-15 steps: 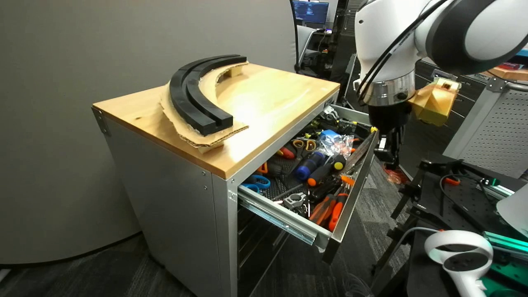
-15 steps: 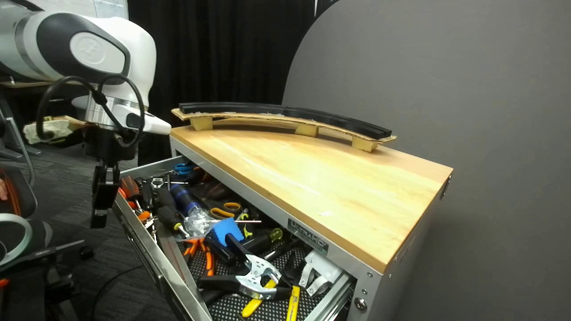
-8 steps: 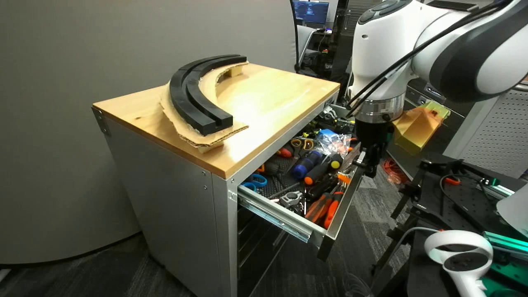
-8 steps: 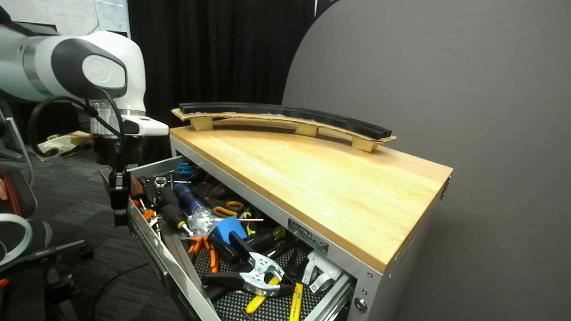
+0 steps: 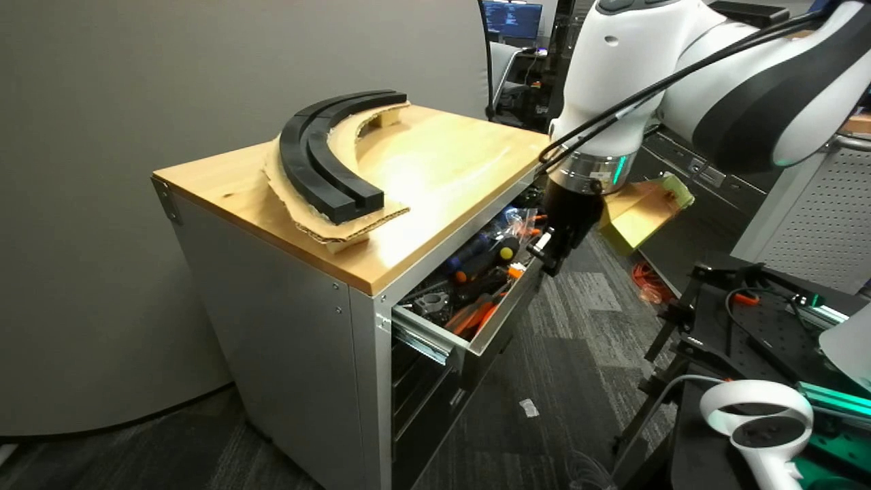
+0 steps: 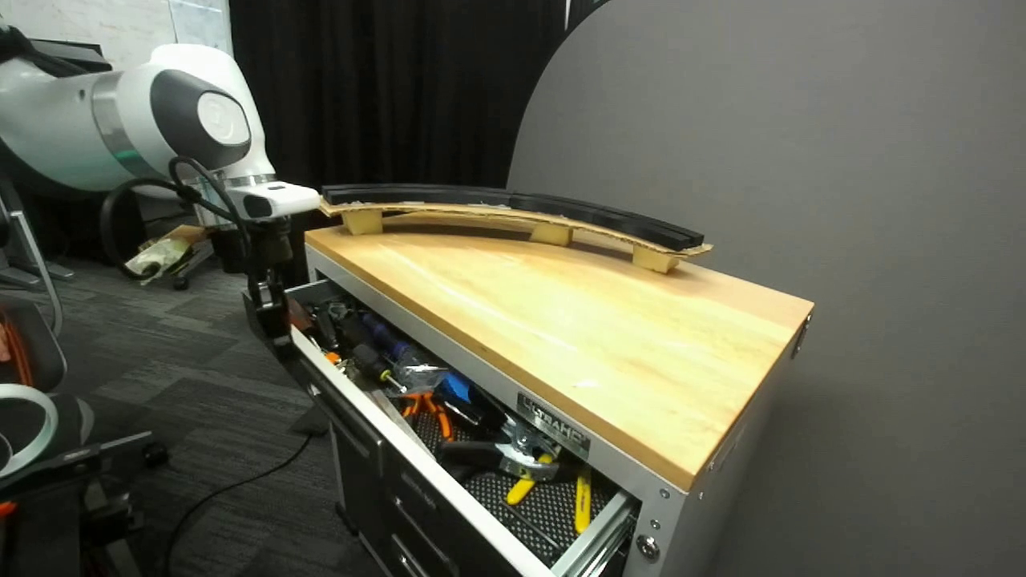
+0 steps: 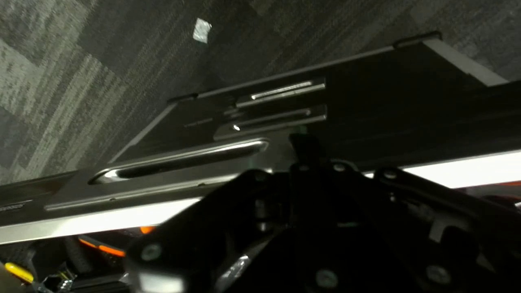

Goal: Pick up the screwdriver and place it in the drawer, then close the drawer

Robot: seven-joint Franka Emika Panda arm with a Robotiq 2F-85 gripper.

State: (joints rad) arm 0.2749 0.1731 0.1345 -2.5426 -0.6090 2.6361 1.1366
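Note:
The drawer [image 5: 507, 307] is partly open and full of tools; it also shows in an exterior view [image 6: 433, 469] and in the wrist view [image 7: 134, 215]. A dark handle with a yellow end [image 5: 504, 253], likely the screwdriver, lies among the tools inside; it also shows in an exterior view [image 6: 371, 363]. I cannot tell it surely from similar tools. My gripper [image 5: 546, 262] is shut, with nothing seen between its fingers. It points down at the outer side of the drawer front, and seems to touch it; it also shows in an exterior view [image 6: 276, 324] and in the wrist view [image 7: 306, 148].
A black curved piece [image 5: 320, 150] sits on a cardboard stand on the cabinet's wooden top [image 5: 449, 156]. Orange-handled pliers [image 6: 433, 413] and a clamp [image 6: 521, 461] lie in the drawer. A black table [image 5: 708, 435] with a white controller [image 5: 755, 401] stands nearby.
My gripper has moved down onto the drawer front and then towards the cabinet. The drawer has slid inward with it and is clearly less open than a second ago.

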